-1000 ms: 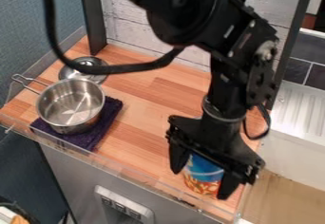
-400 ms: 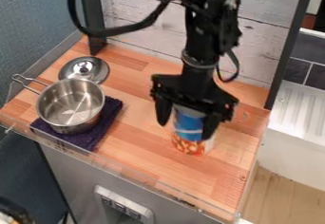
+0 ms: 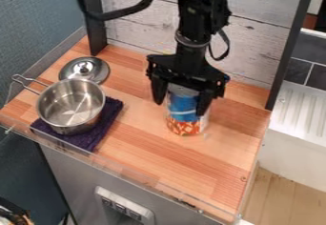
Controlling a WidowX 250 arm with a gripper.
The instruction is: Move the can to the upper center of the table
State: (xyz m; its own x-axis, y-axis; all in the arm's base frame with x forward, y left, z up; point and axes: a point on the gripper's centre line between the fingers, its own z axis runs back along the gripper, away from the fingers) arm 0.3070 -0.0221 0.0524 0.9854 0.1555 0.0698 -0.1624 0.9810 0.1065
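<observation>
The gripper [image 3: 180, 101] hangs over the middle-right part of the wooden table [image 3: 204, 171], its two fingers on either side of the can [image 3: 184, 112] and shut on it. Blue with an orange-red patterned lower band, the can is upright, its top partly hidden by the gripper. I cannot tell whether its base touches the wood.
On the left, a steel pot [image 3: 71, 106] sits on a dark purple cloth [image 3: 109, 119], its handle toward the upper left. A metal lid [image 3: 85, 70] lies behind it. A whitewashed plank wall [image 3: 140, 24] borders the back, and a clear rail runs along the front edge.
The gripper and the can it holds have moved from the table's front right toward the back and somewhat left. The pot, cloth and lid have stayed put.
</observation>
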